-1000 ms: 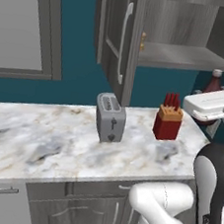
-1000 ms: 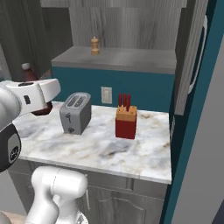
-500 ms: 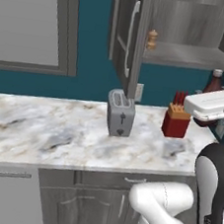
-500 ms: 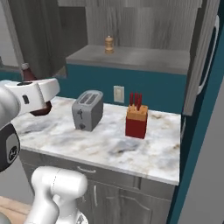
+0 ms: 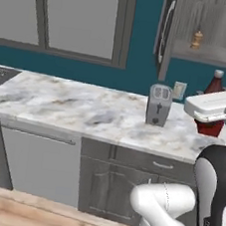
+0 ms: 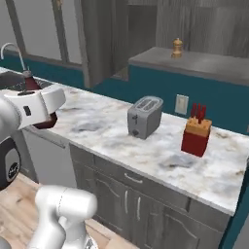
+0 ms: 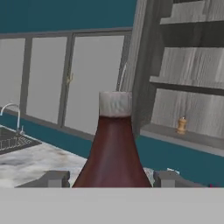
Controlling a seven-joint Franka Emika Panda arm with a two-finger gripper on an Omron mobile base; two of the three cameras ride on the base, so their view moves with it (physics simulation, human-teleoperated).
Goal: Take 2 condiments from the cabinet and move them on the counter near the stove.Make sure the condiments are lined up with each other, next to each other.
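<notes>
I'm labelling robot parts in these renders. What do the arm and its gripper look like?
The arm is glossy white with rounded, bulbous links and dark grey joint sections; one carries a small round marking. The hand is a white block. The gripper has two small dark grey, squared finger tips.

Non-task clutter:
Toaster upright mid-tabletop, red knife block well apart; wall outlet between; faucet far side.

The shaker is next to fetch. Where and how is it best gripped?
Judging by its pose, grip the shaker around its rounded lower body, coming level from the cabinet's open front. It stands upright on the shelf; its top narrows to a small knob, a poorer hold.
</notes>
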